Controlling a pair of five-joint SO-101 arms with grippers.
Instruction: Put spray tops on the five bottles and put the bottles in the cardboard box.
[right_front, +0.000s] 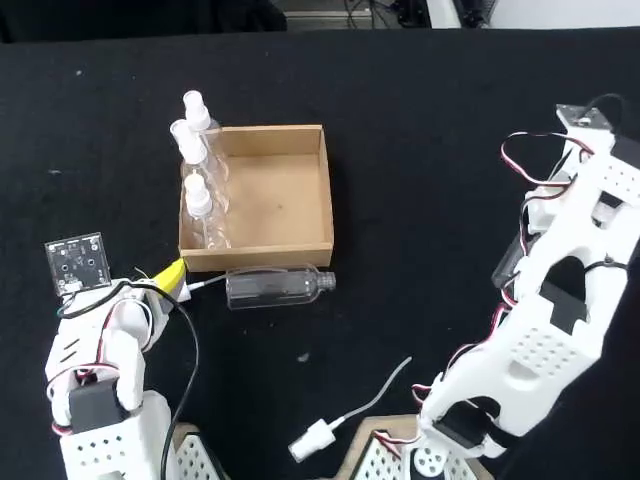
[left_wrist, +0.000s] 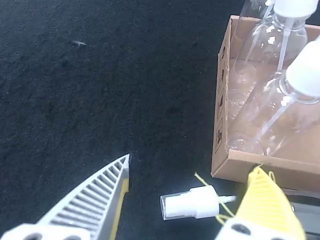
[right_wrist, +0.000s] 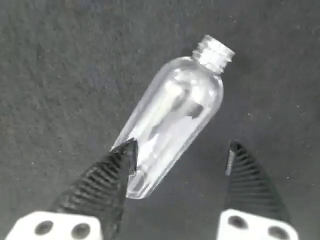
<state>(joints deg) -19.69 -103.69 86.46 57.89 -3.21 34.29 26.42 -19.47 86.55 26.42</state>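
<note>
We count three capped bottles standing in the cardboard box, so two remain. A bare bottle lies just beside the box. An open-necked bottle lies between our right gripper's spread fingers. Our left gripper gapes around a loose spray top.

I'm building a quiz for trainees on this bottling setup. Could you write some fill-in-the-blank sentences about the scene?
1. The cardboard box holds ___ capped bottles.
2. The bottle lying outside the box has ___ spray top on it.
3. The left hand is ___, with a loose spray top lying between its fingers.

Missing words: three; no; open
</note>
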